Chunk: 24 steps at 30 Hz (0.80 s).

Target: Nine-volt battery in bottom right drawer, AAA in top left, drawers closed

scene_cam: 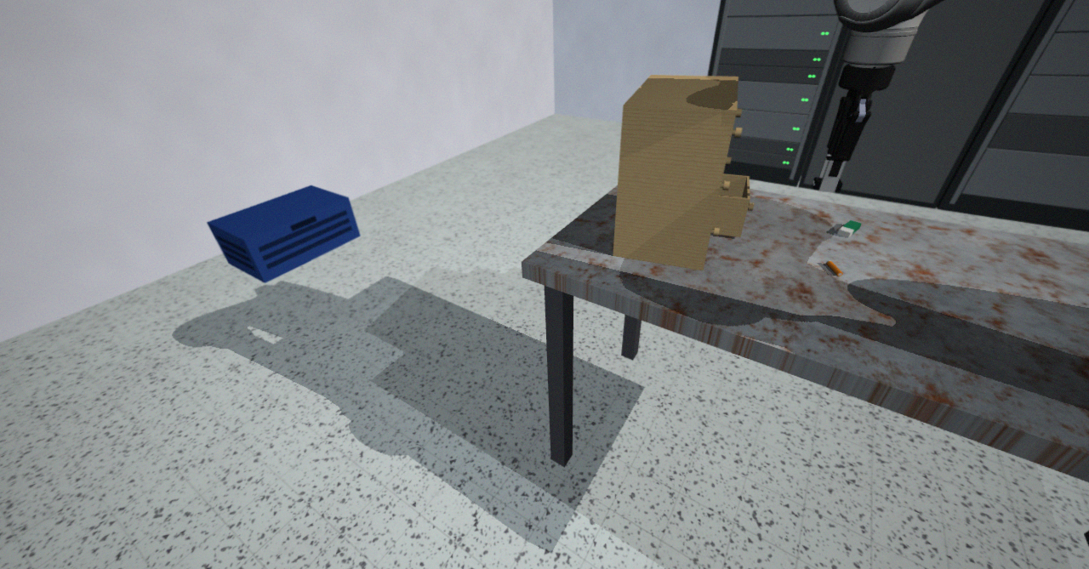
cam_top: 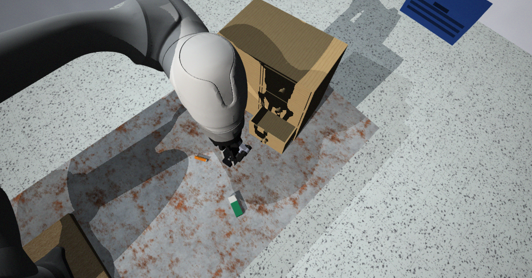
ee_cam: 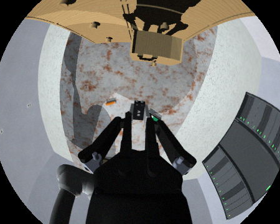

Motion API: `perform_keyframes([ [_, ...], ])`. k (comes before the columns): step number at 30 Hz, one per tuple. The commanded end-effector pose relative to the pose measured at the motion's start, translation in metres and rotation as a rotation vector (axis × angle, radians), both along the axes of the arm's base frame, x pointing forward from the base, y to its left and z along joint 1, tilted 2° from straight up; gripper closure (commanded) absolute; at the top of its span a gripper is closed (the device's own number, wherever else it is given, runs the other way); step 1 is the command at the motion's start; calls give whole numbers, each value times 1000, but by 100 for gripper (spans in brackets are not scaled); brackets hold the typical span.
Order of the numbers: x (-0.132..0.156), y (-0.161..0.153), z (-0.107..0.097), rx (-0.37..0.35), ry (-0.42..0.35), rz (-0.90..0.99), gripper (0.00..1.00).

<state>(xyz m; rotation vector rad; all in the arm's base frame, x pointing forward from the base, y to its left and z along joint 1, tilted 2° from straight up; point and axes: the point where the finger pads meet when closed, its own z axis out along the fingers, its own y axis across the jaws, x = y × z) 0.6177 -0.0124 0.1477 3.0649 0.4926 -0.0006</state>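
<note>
My gripper point(cam_top: 230, 160) point(scene_cam: 828, 175) point(ee_cam: 139, 109) is shut on the nine-volt battery point(ee_cam: 139, 111), a small dark block held upright between the fingertips. It hangs high above the table, in front of the tan chest point(cam_top: 282, 42) point(scene_cam: 669, 169) point(ee_cam: 86, 9). The chest's bottom-right drawer point(cam_top: 273, 125) point(scene_cam: 731, 204) point(ee_cam: 157, 46) is pulled part way out and looks empty; the other drawers are in. The AAA battery point(cam_top: 200, 158) point(scene_cam: 834, 267) point(ee_cam: 112, 102), orange and grey, lies on the table point(cam_top: 178, 217) point(scene_cam: 761, 284) left of my gripper.
A green and white box point(cam_top: 237, 204) point(scene_cam: 846, 226) point(ee_cam: 154, 117) lies on the table nearer the front. A wooden block point(cam_top: 55, 246) sits by the arm's base. A blue case point(cam_top: 446, 8) point(scene_cam: 285, 230) lies on the floor. Server racks point(scene_cam: 989, 109) stand behind.
</note>
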Motion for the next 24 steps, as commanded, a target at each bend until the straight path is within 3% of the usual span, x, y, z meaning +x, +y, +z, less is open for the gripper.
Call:
perform_keyframes([
  [1,0,0,3,0,0,0,86],
  [13,0,0,3,6,-17,1,86],
  [24,-2,-1,2,38,-115,5,86],
])
